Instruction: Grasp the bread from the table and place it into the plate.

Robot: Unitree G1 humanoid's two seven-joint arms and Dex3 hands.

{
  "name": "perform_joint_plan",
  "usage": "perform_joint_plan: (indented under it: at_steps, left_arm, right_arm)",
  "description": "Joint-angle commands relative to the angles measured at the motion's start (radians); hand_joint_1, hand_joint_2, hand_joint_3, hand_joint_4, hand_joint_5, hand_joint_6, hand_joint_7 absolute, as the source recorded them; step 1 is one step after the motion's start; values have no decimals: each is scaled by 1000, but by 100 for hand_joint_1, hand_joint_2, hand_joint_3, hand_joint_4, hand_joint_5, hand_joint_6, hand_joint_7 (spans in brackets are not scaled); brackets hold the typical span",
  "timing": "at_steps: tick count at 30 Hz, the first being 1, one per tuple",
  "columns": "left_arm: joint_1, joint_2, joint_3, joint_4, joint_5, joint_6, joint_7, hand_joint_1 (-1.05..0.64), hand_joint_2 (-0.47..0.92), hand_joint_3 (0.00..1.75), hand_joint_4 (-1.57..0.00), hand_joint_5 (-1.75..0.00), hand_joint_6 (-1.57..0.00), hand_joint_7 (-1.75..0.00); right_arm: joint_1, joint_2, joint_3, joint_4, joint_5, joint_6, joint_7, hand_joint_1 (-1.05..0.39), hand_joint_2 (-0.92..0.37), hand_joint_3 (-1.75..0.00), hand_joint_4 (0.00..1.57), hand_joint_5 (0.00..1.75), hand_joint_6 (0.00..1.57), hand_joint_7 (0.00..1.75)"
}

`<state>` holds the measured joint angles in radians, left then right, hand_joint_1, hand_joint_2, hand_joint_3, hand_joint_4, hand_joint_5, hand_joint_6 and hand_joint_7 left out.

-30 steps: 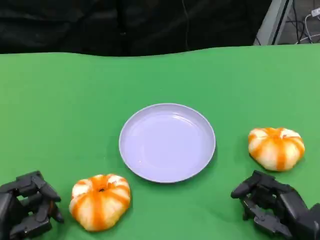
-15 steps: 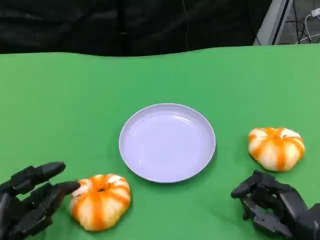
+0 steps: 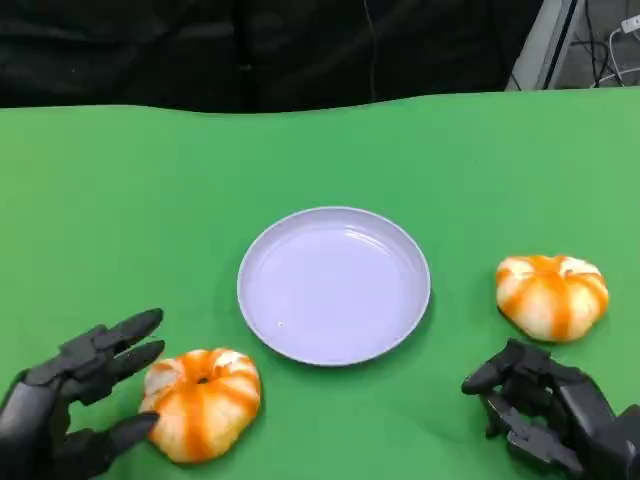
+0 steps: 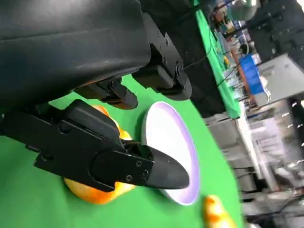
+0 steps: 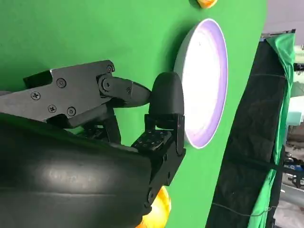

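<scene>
Two orange-and-cream striped bread buns lie on the green table. One bun (image 3: pixel 201 402) (image 4: pixel 102 190) is at the near left, the other bun (image 3: pixel 552 295) (image 5: pixel 156 209) at the right. The empty lilac plate (image 3: pixel 334 284) (image 4: pixel 172 152) (image 5: pixel 203 80) sits between them, mid-table. My left hand (image 3: pixel 75 395) (image 4: pixel 109 159) is spread open just left of the near bun, fingers above and below it, holding nothing. My right hand (image 3: pixel 545 410) (image 5: pixel 137 123) rests near the front right with fingers curled in, short of the right bun and empty.
The green cloth (image 3: pixel 150 200) runs back to a dark curtain (image 3: pixel 250 50). A metal stand and cables (image 3: pixel 590 50) are past the far right corner. Bare cloth lies around the plate and behind it.
My left hand's fingers have gone from curled to spread and reached toward the near bun's left side. The right hand, both buns and the plate have stayed put.
</scene>
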<state>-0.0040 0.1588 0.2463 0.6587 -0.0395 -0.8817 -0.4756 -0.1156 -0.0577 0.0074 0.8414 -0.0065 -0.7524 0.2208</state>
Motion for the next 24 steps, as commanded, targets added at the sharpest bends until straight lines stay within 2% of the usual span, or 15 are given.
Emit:
perform_joint_plan:
  at_steps: [1,9,13,24]
  left_arm:
    - [53,61,-42,-103,148,26,113,-101,92,30,-54,0,-52,0]
    - [115,110,-131,-269,394,141,280,-104,92,26,-49,-1,-50,0]
    - [125,132,-185,-329,511,216,350,-105,92,37,-49,-1,-47,-1]
    - [100,186,-335,-428,627,445,340,-105,92,55,-46,0,-44,0]
  right_arm:
    - [-2,-10,-3,7,-9,1,-12,-24,-92,-48,62,175,70,117]
    - [-7,-9,-7,13,-9,3,-15,-25,-92,-48,61,175,69,119]
    - [-10,-9,-6,16,-11,4,-18,-24,-92,-48,61,175,70,118]
    - [-8,-6,-2,10,-15,6,-24,-24,-92,-48,61,175,69,116]
